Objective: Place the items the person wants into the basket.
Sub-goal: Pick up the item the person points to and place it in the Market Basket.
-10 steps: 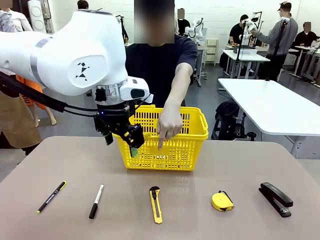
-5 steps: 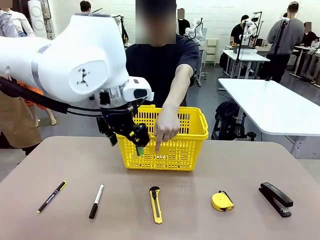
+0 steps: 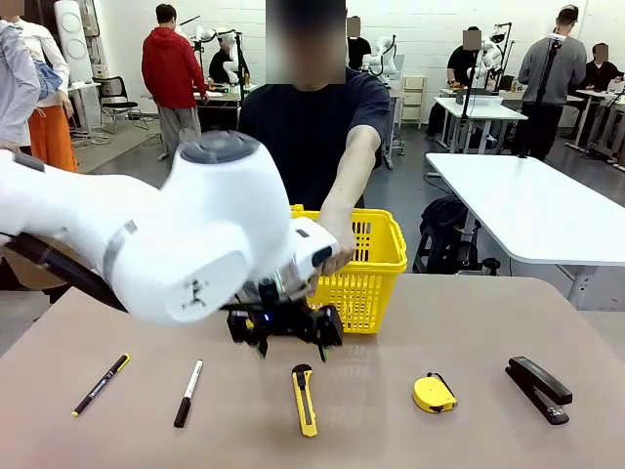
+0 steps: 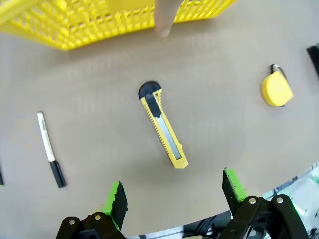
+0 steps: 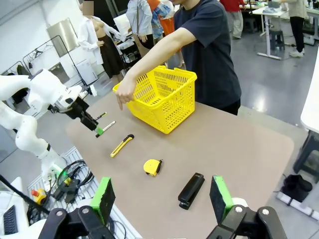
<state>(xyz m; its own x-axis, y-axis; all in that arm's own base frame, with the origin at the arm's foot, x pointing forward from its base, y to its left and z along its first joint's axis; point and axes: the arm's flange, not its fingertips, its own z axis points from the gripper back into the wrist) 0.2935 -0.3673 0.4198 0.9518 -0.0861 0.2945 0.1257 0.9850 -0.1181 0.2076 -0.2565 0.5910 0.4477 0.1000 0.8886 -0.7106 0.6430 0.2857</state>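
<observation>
The cutter (image 4: 162, 127) lies on the counter (image 4: 224, 134) straight ahead of the left claw (image 4: 174, 195), just short of the basket (image 4: 99, 22), below the person's pointing finger (image 4: 163, 20). Its long axis crosses the line of the wide, empty jaws at a slight slant. The left arm hangs low over it; the right claw (image 5: 162, 199), also wide and empty, sits well away

No lettering, label or number is legible on anything here.
</observation>
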